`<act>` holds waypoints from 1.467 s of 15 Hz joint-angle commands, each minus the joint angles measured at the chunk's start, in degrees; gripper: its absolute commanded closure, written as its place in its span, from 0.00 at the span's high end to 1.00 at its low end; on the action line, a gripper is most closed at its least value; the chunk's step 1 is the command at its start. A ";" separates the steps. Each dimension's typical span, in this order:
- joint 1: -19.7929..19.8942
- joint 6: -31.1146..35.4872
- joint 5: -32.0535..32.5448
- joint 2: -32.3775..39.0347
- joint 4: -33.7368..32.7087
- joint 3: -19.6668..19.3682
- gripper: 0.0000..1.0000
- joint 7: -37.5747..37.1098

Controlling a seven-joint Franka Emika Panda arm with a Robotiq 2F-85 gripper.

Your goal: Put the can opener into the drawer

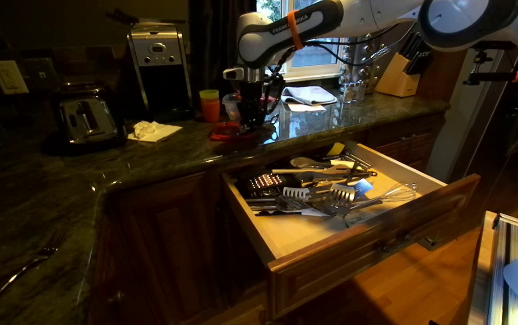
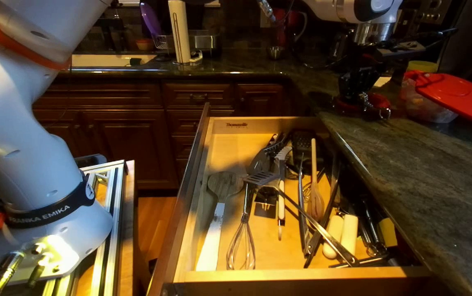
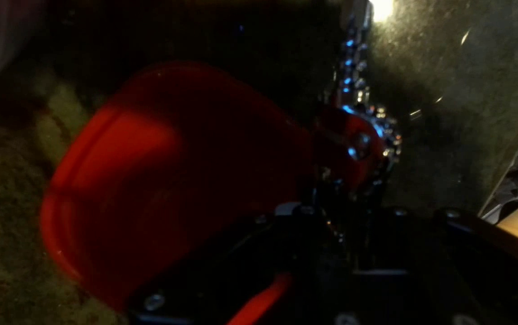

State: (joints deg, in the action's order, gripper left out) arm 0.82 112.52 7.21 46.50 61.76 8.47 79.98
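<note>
Your gripper (image 3: 351, 210) is low over the stone counter (image 1: 164, 158). Jaws: drawn nearly together, the narrow gap taken up by the shiny metal can opener (image 3: 360, 146), which you have pinched there; too dark at the grip to read finer detail. In the wrist view the can opener runs out toward the far side, overlapping the right edge of a flat red piece (image 3: 114, 180). Whether the two touch: cannot tell. The drawer (image 1: 358, 262) stands pulled out, lower and nearer than your gripper in an exterior view; the can opener is outside it, on the counter side. Drawer contents, same side: grater (image 1: 265, 181) far left, slotted turner (image 1: 341, 195) mid, wire whisk (image 1: 399, 194) right. On the counter you have an orange cup (image 1: 210, 108) left of the gripper, a folded cloth (image 1: 308, 95) right, a toaster (image 1: 90, 119) farther left.
</note>
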 commanded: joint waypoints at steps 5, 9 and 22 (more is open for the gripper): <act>1.17 14.24 -3.45 -14.72 23.31 -0.49 0.04 -3.19; 0.25 14.59 -2.69 -22.41 33.07 -1.49 0.04 -10.18; -5.05 7.79 -3.43 -52.25 66.68 -0.21 0.04 -25.76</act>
State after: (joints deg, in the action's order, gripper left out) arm -2.38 121.95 4.74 1.87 120.46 8.37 57.08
